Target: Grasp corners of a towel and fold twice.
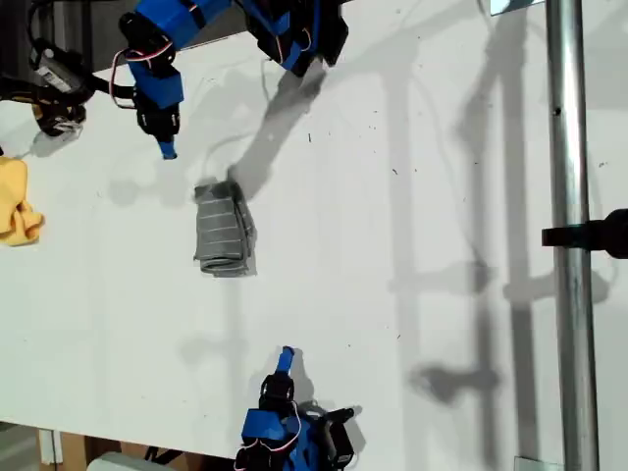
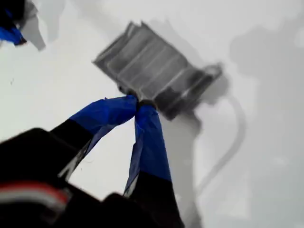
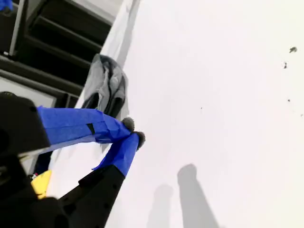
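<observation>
"Tips of my first gripper, how are they?"

"Pressed together, with nothing between them. Its own camera shows the towel right past the tips. The towel is grey with thin white stripes and folded small."

"Do the tips touch it?"

"That camera can't tell me. The exterior view shows the towel lying alone on the white table, apart from both blue arms. One arm is at that view's top. The other arm is at its bottom. The top one has my first gripper."

"And my second gripper?"

"Pressed together too, holding nothing. Its camera shows bare table and a grey lump far off. I can't tell if that is the towel."

"Anything only the exterior view shows?"

"A yellow cloth at its left edge, well apart from the towel, and a metal pole at its right."
</observation>
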### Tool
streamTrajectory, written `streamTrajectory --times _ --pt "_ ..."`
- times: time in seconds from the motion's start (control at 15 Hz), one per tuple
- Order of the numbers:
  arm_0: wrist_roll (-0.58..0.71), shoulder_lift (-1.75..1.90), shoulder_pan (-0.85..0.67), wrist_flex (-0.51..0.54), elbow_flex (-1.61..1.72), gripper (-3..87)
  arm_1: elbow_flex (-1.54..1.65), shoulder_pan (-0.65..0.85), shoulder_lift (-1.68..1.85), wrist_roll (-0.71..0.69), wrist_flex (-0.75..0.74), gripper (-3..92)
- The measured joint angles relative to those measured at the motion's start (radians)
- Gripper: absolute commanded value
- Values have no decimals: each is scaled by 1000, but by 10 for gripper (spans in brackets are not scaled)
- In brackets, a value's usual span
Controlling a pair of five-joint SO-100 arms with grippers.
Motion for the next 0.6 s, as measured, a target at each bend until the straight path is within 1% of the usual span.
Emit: streamTrajectory --times 0.07,0.13,0.2,0.33,0.4,0.47,0.6 --pt "-15 0 9 -3 0 -7 169 11 127 20 9 -2" --pt "-37 0 12 5 0 37 342 18 258 44 12 -2" --pt "-80 0 21 25 0 56 515 14 394 87 17 -2" --pt "-137 0 63 57 0 51 844 6 746 199 66 -2" --pt "-163 0 84 80 0 50 948 -37 925 262 84 -2" --pt "-184 0 89 101 0 50 991 -44 1012 288 98 -2" --pt "-222 0 87 170 0 50 1072 -57 1042 339 100 -2"
